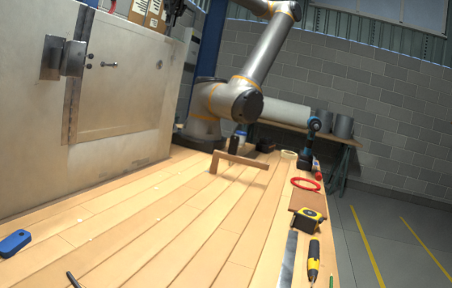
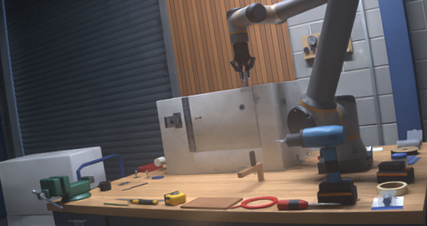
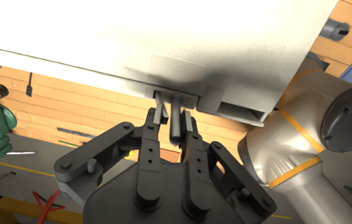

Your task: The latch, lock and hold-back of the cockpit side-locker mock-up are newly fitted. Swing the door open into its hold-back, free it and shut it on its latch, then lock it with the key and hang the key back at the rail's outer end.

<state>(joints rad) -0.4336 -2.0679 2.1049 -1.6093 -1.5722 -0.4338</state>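
Note:
A dark latch lever (image 3: pixel 175 121) stands up from the locker's top edge, and I grip it in my closed gripper (image 3: pixel 173 118) (image 2: pixel 245 79) above the locker (image 2: pixel 224 125). The grey door (image 1: pixel 119 77) lies flush in the locker's front, with a hinge strip (image 1: pixel 73 81) on its left, a small knob (image 1: pixel 109 64) and a round keyhole (image 1: pixel 159 64). A metal hold-back bracket (image 1: pixel 63 56) sits left of the hinge. The blue-headed key (image 1: pixel 8 244) lies flat on the bench near its front left corner. The wooden rail (image 1: pixel 239 160) stands on the bench right of the locker.
The arm's base (image 1: pixel 204 121) stands behind the rail beside the locker. A drill (image 2: pixel 327 159), tape roll (image 2: pixel 392 187), red ring (image 1: pixel 305 184), tape measure (image 1: pixel 307 218) and screwdriver (image 1: pixel 313 263) line the bench's outer edge. A green vise (image 2: pixel 63 188) sits at the far corner.

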